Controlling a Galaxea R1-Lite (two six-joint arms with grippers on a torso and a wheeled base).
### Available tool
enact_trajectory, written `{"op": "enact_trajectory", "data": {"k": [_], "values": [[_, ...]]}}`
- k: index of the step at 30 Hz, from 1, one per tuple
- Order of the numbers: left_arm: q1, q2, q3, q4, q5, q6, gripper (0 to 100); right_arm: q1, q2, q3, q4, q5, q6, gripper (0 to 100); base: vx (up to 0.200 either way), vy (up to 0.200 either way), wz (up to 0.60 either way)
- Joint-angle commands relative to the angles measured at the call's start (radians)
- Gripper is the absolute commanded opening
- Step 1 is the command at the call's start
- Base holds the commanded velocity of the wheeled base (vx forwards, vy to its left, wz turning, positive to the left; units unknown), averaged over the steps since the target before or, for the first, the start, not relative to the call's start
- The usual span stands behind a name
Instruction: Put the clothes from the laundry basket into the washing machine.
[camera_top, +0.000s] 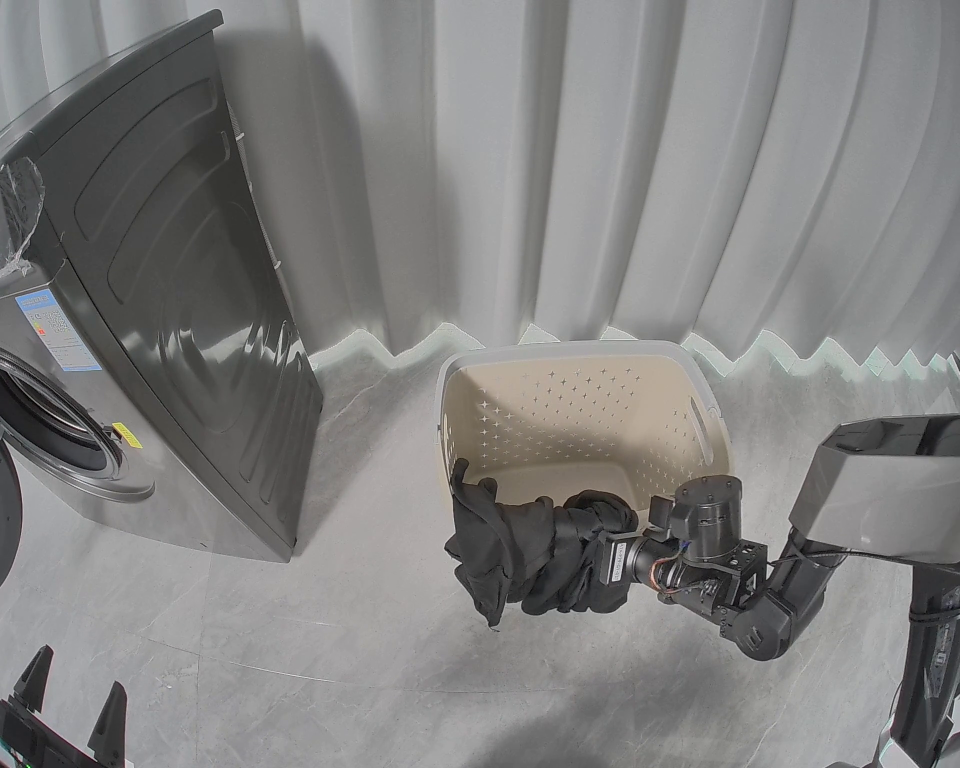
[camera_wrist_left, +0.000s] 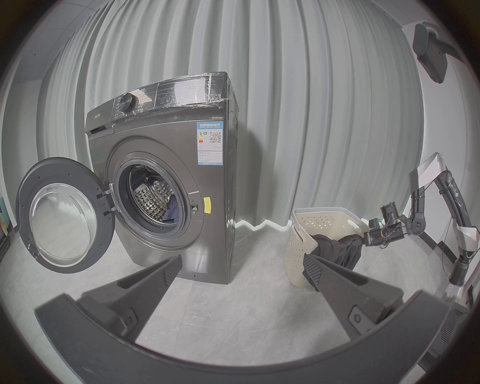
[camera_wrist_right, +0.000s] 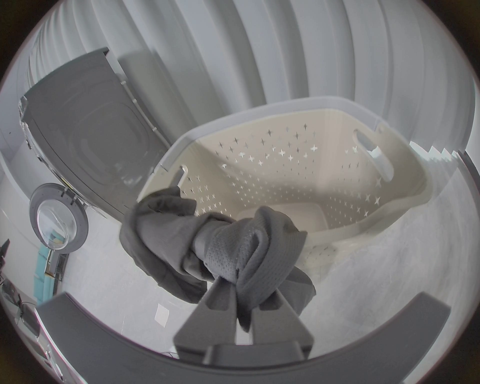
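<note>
A cream laundry basket (camera_top: 700, 405) with star-shaped holes stands on the floor before the curtain. My right gripper (camera_wrist_right: 243, 295) is shut on a dark grey garment (camera_top: 535, 555), held just outside the basket's near rim; the cloth (camera_wrist_right: 165, 237) hangs off the fingers toward the washer side. The grey washing machine (camera_top: 170, 300) stands at the left, its round door (camera_wrist_left: 62, 215) swung open and the drum (camera_wrist_left: 150, 197) showing some blue cloth inside. My left gripper (camera_top: 70, 700) stays low at the front left, open and holding nothing, its fingers (camera_wrist_left: 145, 285) pointing toward the washer.
Pleated white curtains (camera_top: 600, 150) close off the back. Bare grey floor (camera_top: 330, 620) lies between basket and washer. The basket's inside (camera_wrist_right: 300, 165) looks bare.
</note>
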Motion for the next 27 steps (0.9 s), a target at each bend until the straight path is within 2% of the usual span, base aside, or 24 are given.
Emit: {"op": "enact_trajectory", "data": {"k": [1, 7, 15, 22, 27], "values": [[0.002, -0.016, 0.016, 0.001, 0.003, -0.001, 100, 0.002, -0.088, 0.083, -0.073, 0.0, -0.006, 0, 0.0, 0.0, 0.0], [0.0, -0.016, 0.016, 0.0, 0.003, -0.001, 100, -0.009, -0.147, 0.138, -0.156, 0.0, -0.029, 0, 0.0, 0.0, 0.0], [0.002, -0.016, 0.016, 0.0, 0.005, -0.001, 100, -0.003, -0.305, 0.195, -0.153, -0.001, -0.041, 0, 0.0, 0.0, 0.0], [0.0, -0.016, 0.016, 0.0, 0.003, -0.001, 100, -0.007, -0.486, 0.23, -0.125, -0.003, -0.058, 0, 0.0, 0.0, 0.0], [0.0, -0.016, 0.016, 0.0, 0.003, -0.001, 100, -0.007, -0.629, 0.21, -0.021, -0.001, -0.075, 0, 0.0, 0.0, 0.0]]}}
